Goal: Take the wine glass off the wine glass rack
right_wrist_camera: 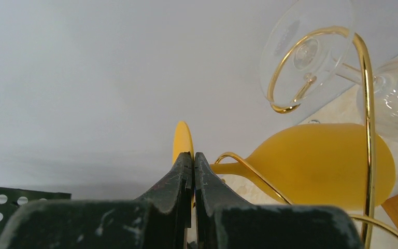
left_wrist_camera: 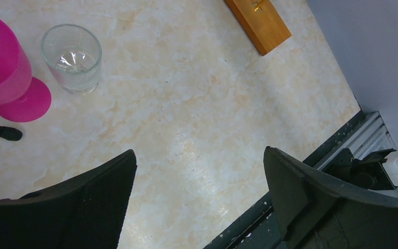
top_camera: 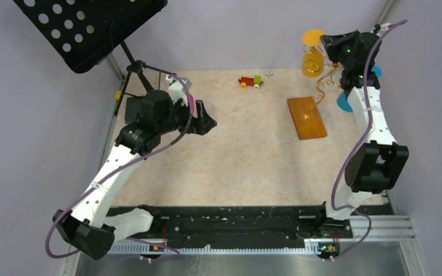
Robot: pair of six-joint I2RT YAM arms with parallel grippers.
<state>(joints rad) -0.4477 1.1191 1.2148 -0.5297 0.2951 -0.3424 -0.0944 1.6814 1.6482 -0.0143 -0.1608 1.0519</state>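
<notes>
The wine glass rack is a gold wire stand (top_camera: 322, 86) on an orange-brown wooden base (top_camera: 307, 117) at the back right. A yellow frosted wine glass (top_camera: 312, 64) hangs bowl-down on one of its arms. My right gripper (top_camera: 329, 43) is up at the rack, shut on the thin edge of that glass's round yellow foot (right_wrist_camera: 182, 140). In the right wrist view my right gripper (right_wrist_camera: 193, 154) is beside the yellow bowl (right_wrist_camera: 331, 161), a gold arm (right_wrist_camera: 365, 104) and a clear hanging glass (right_wrist_camera: 306, 52). My left gripper (left_wrist_camera: 199, 150) is open and empty over the left of the table (top_camera: 210, 118).
A black music stand (top_camera: 86, 29) leans over the back left corner. A pink stemmed glass (left_wrist_camera: 5, 67) and a clear tumbler (left_wrist_camera: 72, 57) stand near my left gripper. A small toy train (top_camera: 251, 81) lies at the back. A blue glass hangs behind my right arm.
</notes>
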